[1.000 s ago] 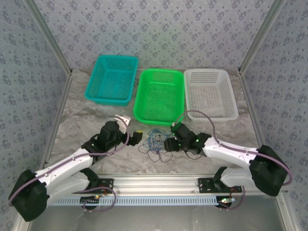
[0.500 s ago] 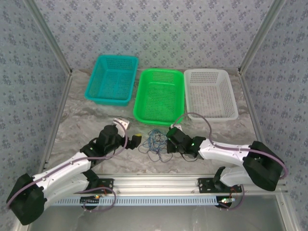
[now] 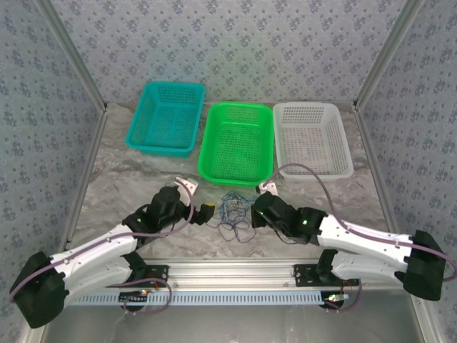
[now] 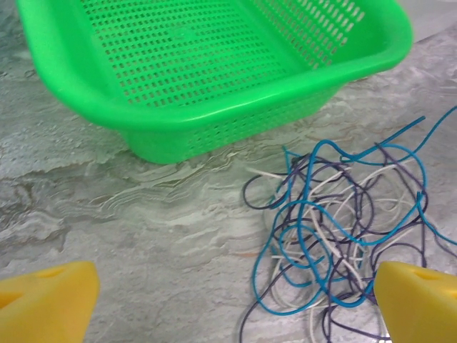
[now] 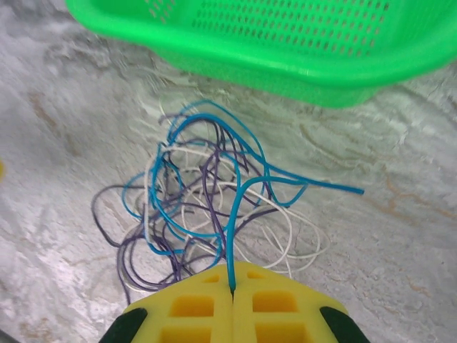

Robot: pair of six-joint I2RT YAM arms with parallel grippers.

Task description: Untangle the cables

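The yellow-padded right gripper (image 5: 232,289) is pinching a thin blue wire (image 5: 233,236) running toward 12 o'clock into the loose multicoloured cable tangle (image 5: 207,207); the left gripper (image 4: 232,307) is gaping wide.

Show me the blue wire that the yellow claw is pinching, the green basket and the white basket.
blue cable (image 5: 233,243), right wrist view, its straight lower stretch.
green basket (image 4: 214,107), left wrist view, near rim.
white basket (image 3: 305,105), top external view, far rim.

Thin blue, whitish, perhaps purple cables (image 4: 335,229), loosely tangled heap, beside green basket (image 4: 214,107)
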